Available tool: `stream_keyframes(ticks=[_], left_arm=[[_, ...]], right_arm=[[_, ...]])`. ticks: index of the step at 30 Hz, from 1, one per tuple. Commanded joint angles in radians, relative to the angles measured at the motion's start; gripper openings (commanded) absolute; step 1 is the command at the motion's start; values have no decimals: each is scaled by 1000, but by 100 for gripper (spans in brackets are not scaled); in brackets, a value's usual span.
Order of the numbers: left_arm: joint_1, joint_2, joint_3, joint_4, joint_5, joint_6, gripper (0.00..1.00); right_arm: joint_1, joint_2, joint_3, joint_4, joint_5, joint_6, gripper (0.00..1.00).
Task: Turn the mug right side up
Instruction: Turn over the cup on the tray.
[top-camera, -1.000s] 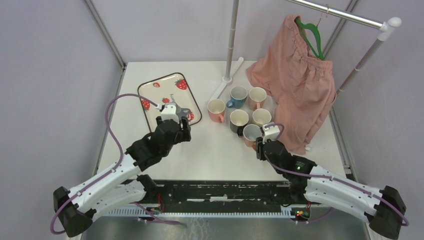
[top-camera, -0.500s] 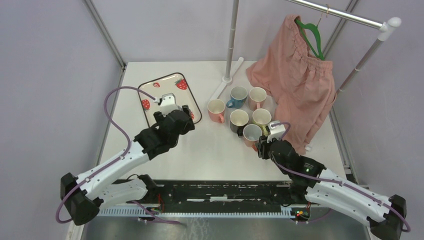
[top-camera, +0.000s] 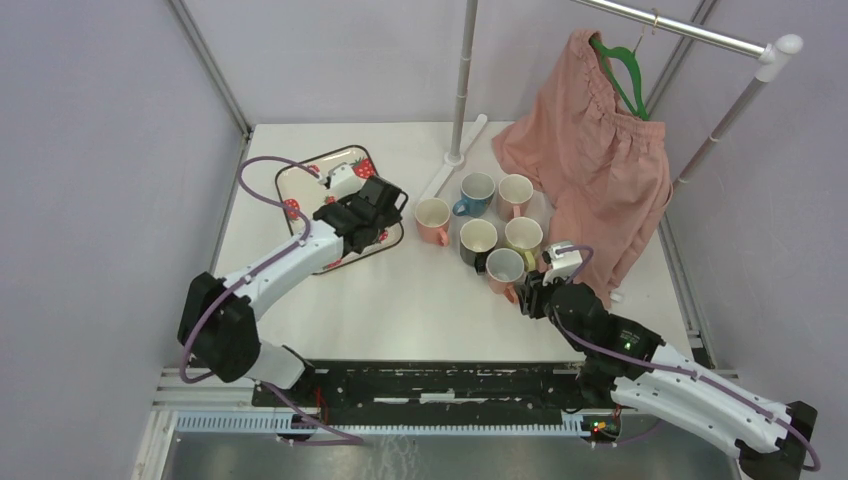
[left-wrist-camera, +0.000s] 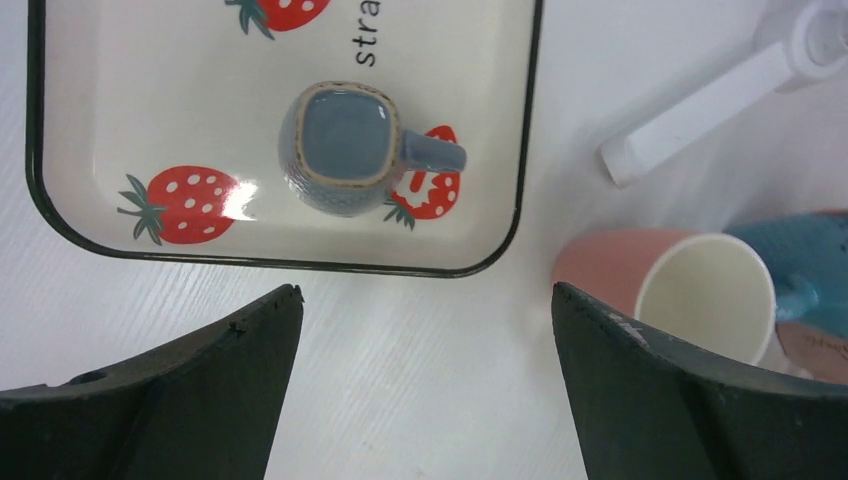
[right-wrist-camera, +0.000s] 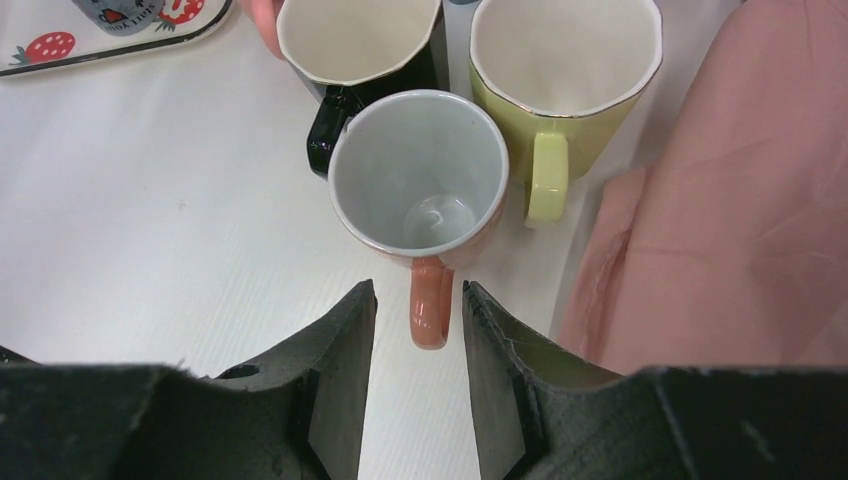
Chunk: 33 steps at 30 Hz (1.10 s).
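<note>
Mugs: seven in all. Six stand upright in a cluster on the right half of the desk (top-camera: 420, 310): pink mug (top-camera: 432, 220), blue mug (top-camera: 476, 190), pale mug (top-camera: 515, 190), black mug (top-camera: 478, 238), yellow mug (top-camera: 523, 234) and salmon mug (top-camera: 504, 268). The seventh, the grey mug (left-wrist-camera: 345, 148), is upside down, base up. It sits on the tray (left-wrist-camera: 150, 100), toward the tray's right side, with its handle pointing at the right rim.

Tray: one, strawberry print with a dark rim, on the far left part of the desk. The pink mug stands just beside its right rim.

Left gripper (left-wrist-camera: 425, 300): fingers spread wide, above the near right edge of the tray. They do not touch the grey mug. In the top view this gripper covers the grey mug.

Right gripper (right-wrist-camera: 417, 290): fingers partly spread, one on each side of the salmon mug's handle, with a gap on both sides. The black mug and yellow mug stand close against the far side of the salmon mug.

Rack (top-camera: 462, 80): one, with its white foot on the desk far of the mugs. One pink garment (top-camera: 590, 170) hangs from it on a green hanger (top-camera: 625, 70). The garment drapes onto the desk just right of the yellow mug and beside the right gripper.
</note>
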Motion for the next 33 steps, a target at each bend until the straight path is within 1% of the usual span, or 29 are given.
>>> stream_keyframes(ticks=[1, 5, 10, 14, 20, 25, 29, 33], left_arm=[[76, 67, 40, -3, 75, -130, 100], [79, 118, 78, -8, 91, -203, 100], [79, 182, 120, -31, 122, -352, 99], [78, 250, 163, -131, 71, -525, 98], [84, 349, 244, -253, 57, -693, 97], [98, 433, 337, -347, 65, -776, 97], [106, 452, 334, -345, 66, -839, 96], [130, 463, 329, -345, 66, -857, 96]], right_arm=[[0, -17, 22, -21, 9, 28, 44], [1, -22, 17, -26, 14, 31, 44], [0, -27, 8, -25, 18, 47, 44], [0, -29, 8, -29, 19, 56, 44], [1, -34, 5, -36, 27, 73, 44], [0, -34, 5, -41, 27, 80, 44], [0, -34, 1, -41, 22, 81, 44], [0, -38, -6, -40, 16, 84, 44]])
